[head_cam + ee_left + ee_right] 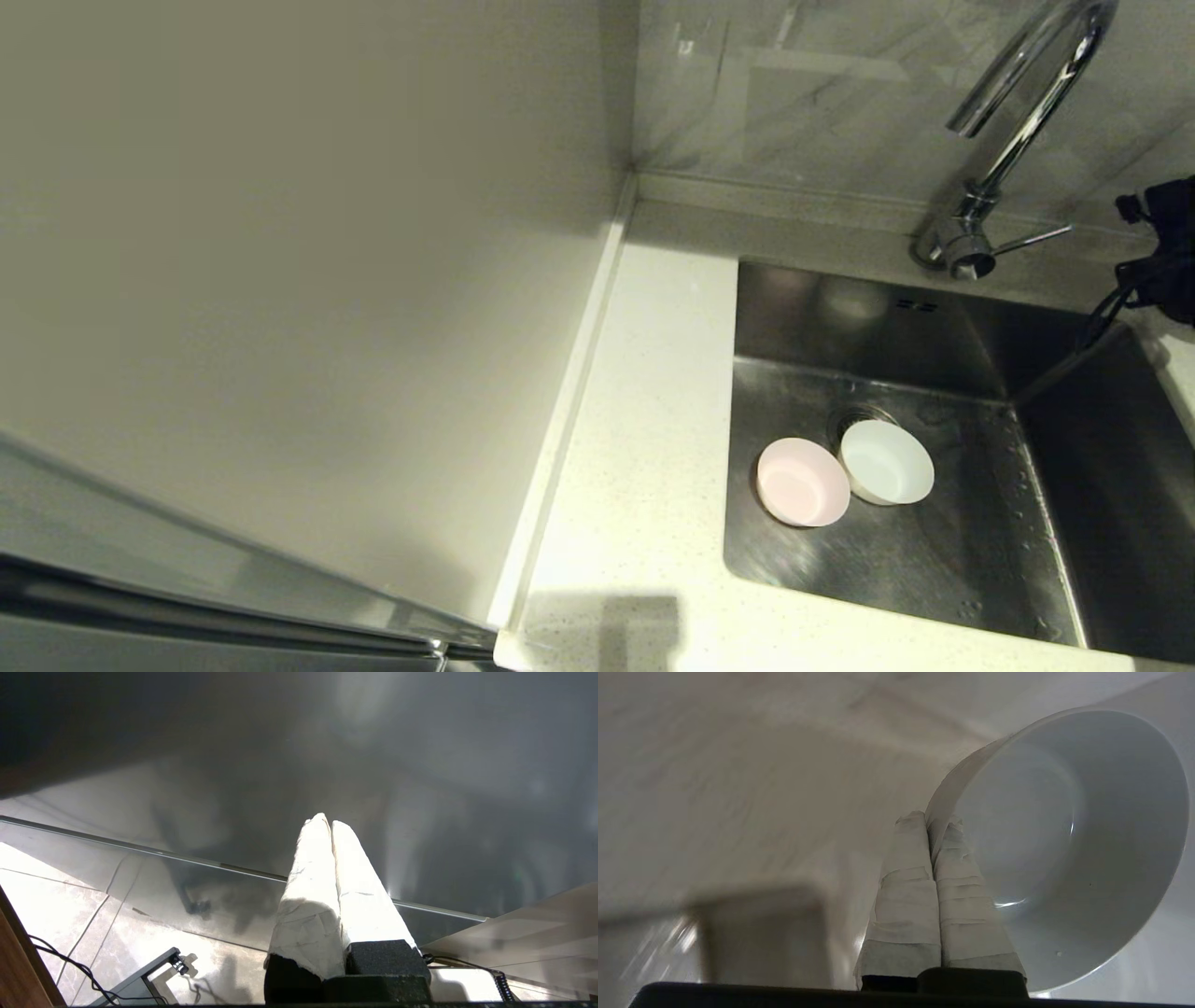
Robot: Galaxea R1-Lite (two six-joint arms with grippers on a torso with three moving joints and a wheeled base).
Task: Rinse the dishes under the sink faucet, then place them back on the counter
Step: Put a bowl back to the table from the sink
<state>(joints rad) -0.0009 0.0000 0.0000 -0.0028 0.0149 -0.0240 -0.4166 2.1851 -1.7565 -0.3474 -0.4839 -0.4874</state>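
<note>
Surface (644, 392): off-white speckled strip between the wall panel (280, 280) and the sink, with a low raised back edge.

Sink (990, 560): square steel basin set into the surface. The faucet (1018, 121) stands at its back edge, gooseneck arching over the basin, thin lever pointing toward the surface's right end.

Two bowls lie on the basin floor near the sink's left wall, touching. The pink bowl (803, 482) is nearer that wall. The mint bowl (886, 462) sits partly over the drain (854, 417). Both are tilted, mouths up and slightly forward.

Right end effector (930, 821): taped fingers pressed on the rim of a third bowl (1064, 840), one outside the wall, one inside. The bowl is on its side, its mouth facing the wrist camera. The head view shows only a dark part of the right arm (1162, 252), at the sink's back right corner.

Left end effector (327, 823): fingers pressed together, nothing between them, away from the sink, above the floor (70, 896).
</note>
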